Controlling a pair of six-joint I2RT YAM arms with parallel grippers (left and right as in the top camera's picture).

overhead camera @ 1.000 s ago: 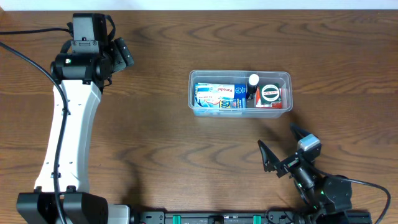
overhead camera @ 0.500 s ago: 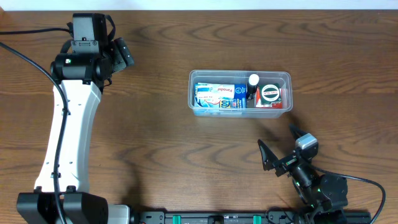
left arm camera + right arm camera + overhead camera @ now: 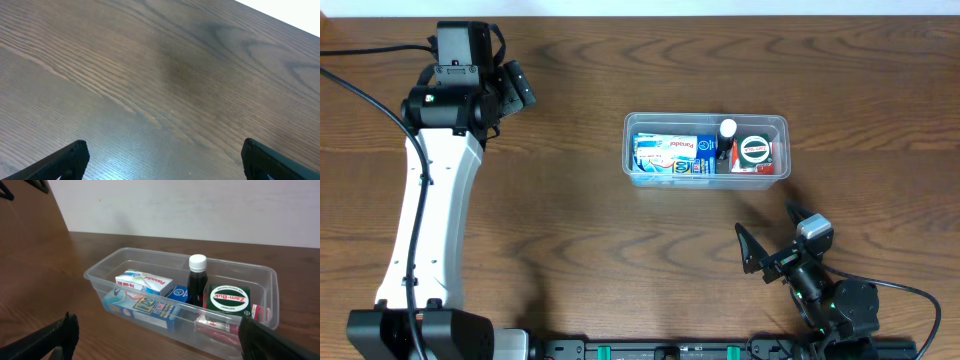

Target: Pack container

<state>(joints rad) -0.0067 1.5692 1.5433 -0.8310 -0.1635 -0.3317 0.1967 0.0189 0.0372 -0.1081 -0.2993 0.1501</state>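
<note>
Sitting right of the dark wooden table's (image 3: 570,220) middle, the clear rectangular plastic container (image 3: 706,118) holds a blue-and-white carton (image 3: 670,155), a dark bottle with a white cap (image 3: 727,130) and a rectangular green-and-white box (image 3: 755,150). No loose item shows, so packing looks finished; any pull-away should keep clear of the rim. The right gripper (image 3: 764,218), jaws wide and empty, sits near at five o'clock. The left gripper (image 3: 523,85), likewise spread and empty, is well apart toward nine o'clock.

Tabletop (image 3: 620,250): dark brown wood with visible grain. Wall (image 3: 200,205): plain white, standing behind the far edge of the tabletop.
</note>
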